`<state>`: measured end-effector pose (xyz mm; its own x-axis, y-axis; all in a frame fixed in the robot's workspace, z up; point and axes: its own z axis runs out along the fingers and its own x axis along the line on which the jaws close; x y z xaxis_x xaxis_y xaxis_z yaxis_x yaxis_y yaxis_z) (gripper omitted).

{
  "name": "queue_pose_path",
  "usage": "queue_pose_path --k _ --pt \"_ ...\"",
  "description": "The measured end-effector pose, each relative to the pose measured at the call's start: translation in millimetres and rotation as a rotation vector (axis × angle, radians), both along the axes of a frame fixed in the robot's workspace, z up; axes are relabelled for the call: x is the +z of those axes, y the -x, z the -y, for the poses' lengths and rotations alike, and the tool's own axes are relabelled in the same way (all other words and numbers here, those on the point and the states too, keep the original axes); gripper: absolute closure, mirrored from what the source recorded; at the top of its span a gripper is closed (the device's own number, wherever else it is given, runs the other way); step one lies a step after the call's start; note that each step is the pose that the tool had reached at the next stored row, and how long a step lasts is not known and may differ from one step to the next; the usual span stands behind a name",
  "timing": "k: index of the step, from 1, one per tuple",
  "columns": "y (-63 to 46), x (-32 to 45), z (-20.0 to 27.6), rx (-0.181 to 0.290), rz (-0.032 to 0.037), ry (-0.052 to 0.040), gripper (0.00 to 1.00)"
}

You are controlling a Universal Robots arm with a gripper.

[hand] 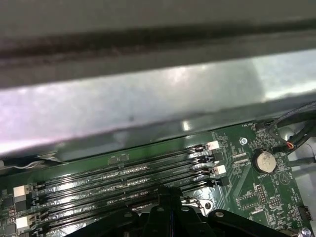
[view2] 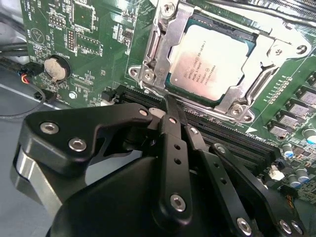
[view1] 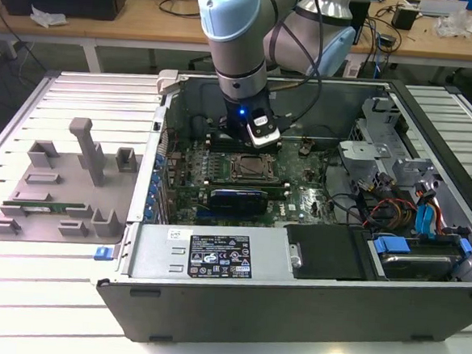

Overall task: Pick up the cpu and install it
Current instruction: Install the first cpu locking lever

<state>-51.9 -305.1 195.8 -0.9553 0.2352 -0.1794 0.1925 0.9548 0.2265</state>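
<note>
- The cpu point(view2: 212, 61) sits flat inside the socket frame point(view2: 163, 52) on the motherboard point(view2: 98, 44), its silver-grey top facing up, as the second wrist view shows; in the exterior view the socket point(view1: 249, 169) lies near the middle of the board inside the open computer case point(view1: 211, 305).
- The gripper point(view2: 170, 106) hangs just beside the socket's edge, over the black memory slots point(hand: 123, 175) that run along that side; its black fingers point(view2: 173, 128) are pressed together with nothing between them.
- In the exterior view the arm point(view1: 237, 47) reaches down into the case toward its far wall, the wrist point(view1: 259, 130) lit by a small blue light just behind the socket.
- A round coin battery point(hand: 263, 161) rests on the board near the end of the memory slots, seen in both wrist views point(view2: 54, 69).
- A grey parts tray point(view1: 65, 185) lies on the white slatted table point(view1: 16, 307) off the case's side on the exterior view's left, with a long green memory stick point(view1: 43, 207) lying in it toward its near edge.
- A black-covered power unit point(view1: 328, 252) and drive bays with red and blue cables point(view1: 427, 223) fill the case's end on the exterior view's right.
</note>
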Motion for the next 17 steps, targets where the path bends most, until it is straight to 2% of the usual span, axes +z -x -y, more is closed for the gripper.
queue_pose_path --k 2,4,8,11,17 --pt "-0.1 -0.1 0.1 0.0 0.0001 -0.0002 0.89" --pt "-0.1 0.0 0.1 0.0 0.0001 -0.0046 0.89" --pt "-0.3 -0.1 0.8 0.0 0.0001 -0.0048 0.89" --pt "-4.9 0.0 1.9 0.0 0.0002 -0.0038 0.89" --pt "-6.1 0.4 2.3 0.0 0.0 -0.0069 0.89"
